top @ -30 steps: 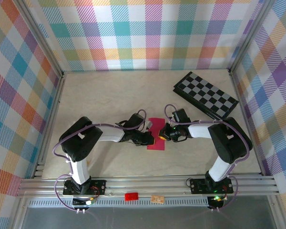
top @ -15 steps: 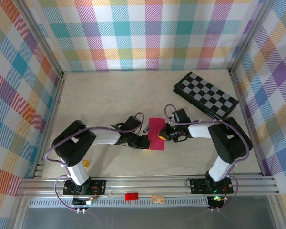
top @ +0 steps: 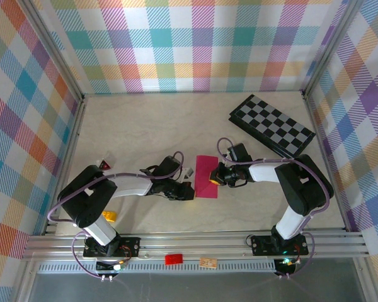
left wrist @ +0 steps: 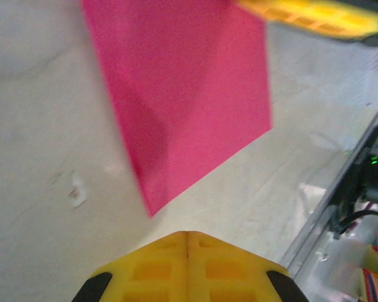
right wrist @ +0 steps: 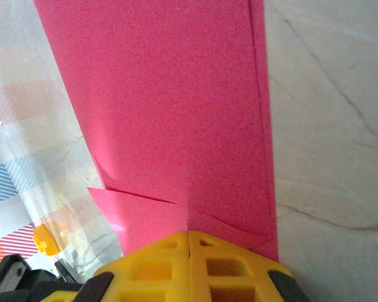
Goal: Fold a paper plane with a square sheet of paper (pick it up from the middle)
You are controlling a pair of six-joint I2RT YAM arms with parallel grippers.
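The square sheet of paper (top: 207, 171) lies flat near the table's middle, magenta-pink and folded into a narrow upright strip. In the right wrist view the sheet (right wrist: 170, 94) has overlapping layers and a loose flap at the lower left. My right gripper (top: 215, 178) is shut, and its yellow tips (right wrist: 189, 234) rest on the strip's right edge. My left gripper (top: 190, 190) is shut and sits just off the strip's lower left corner. It (left wrist: 186, 235) is apart from the sheet (left wrist: 189, 94) and holds nothing. The paper plane is out of view.
A black-and-grey checkerboard (top: 272, 126) lies at the back right. A small dark-red triangular block (top: 104, 165) sits by the left arm's elbow, with a yellow piece (top: 109, 216) near its base. A red tag (top: 173, 258) lies on the front rail.
My left gripper has slid off the sheet toward the left and near side, and its arm has swung left. The right gripper has stayed on the sheet's right edge.
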